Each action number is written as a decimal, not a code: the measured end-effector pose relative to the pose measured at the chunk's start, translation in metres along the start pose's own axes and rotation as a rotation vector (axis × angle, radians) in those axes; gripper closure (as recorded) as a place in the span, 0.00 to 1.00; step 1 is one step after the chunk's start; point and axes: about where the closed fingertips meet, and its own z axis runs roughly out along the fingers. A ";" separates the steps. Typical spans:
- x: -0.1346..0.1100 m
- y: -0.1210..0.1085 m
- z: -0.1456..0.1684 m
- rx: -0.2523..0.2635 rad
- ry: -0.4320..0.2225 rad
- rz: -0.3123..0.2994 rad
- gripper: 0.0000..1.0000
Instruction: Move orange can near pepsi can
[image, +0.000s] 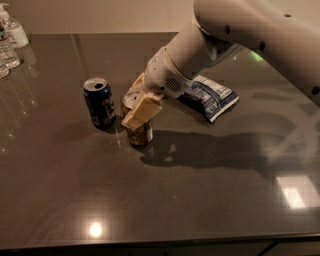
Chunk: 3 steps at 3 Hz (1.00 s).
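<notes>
The orange can (140, 136) stands upright on the dark table (190, 200), just right of the pepsi can (99, 103), a dark blue can with an open silver top. A small gap shows between the two cans. My gripper (136, 107) comes in from the upper right on a white arm and is shut on the orange can, its cream fingers (142, 111) clasping the can's upper part and hiding much of its top.
A blue-and-white chip bag (210, 96) lies behind the arm to the right. Clear water bottles (10, 40) stand at the far left corner. The table's front edge runs along the bottom.
</notes>
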 end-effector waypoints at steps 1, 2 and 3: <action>-0.005 -0.009 0.009 -0.002 -0.018 0.005 1.00; -0.006 -0.014 0.015 0.002 -0.033 0.011 0.82; -0.008 -0.018 0.019 -0.001 -0.041 0.011 0.58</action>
